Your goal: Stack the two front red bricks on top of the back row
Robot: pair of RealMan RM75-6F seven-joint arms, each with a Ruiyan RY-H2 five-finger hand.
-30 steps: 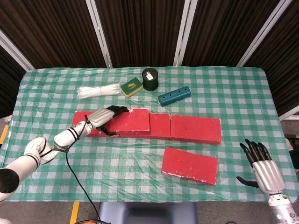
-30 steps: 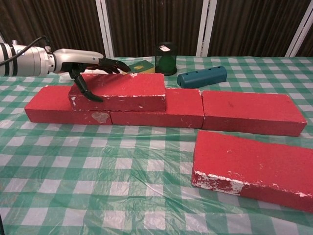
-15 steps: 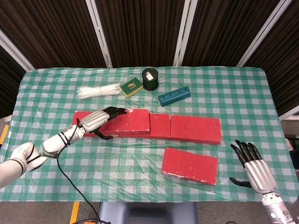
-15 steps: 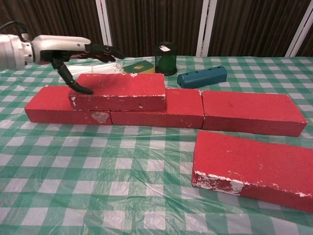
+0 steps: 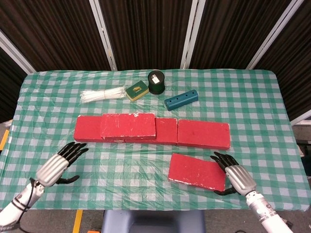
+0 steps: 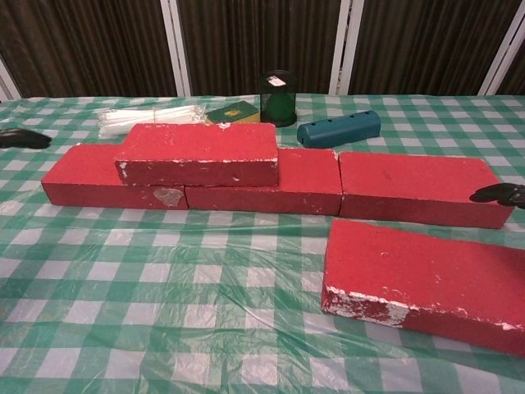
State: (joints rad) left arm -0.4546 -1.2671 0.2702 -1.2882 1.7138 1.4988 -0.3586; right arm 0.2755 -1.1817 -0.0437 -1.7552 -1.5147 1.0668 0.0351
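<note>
The job is looking about half done: one red brick, the stacked brick [image 5: 128,126], is already lying flat on top of the back row [image 5: 203,133], straddling the row's two leftmost bricks, while the front brick [image 5: 197,171] is still sitting on the table [image 5: 146,165] in front of the row and is the one left to lift. The right hand [image 5: 235,174] is hovering just beside that brick's right end, fingers spread and holding nothing, its fingertips reaching toward the brick's far corner; whether it is touching the brick I cannot tell. The left hand [image 5: 58,163] is moving through the air well away from the stacked brick, nearer the table's front edge, also spread wide and empty. The bricks are reading as rough, matte, slab-shaped blocks with grainy faces and chipped whitish edges, so they are likely to be gritty and fairly stiff to grip. A thin clear plastic sheet is wrinkling and shining over the green-and-white checked cloth. Beyond the row, far from both hands, a dark cylindrical can [image 5: 156,82], a teal block with holes [image 5: 181,99] and a bundle of white strips [image 5: 101,94] are lying.
</note>
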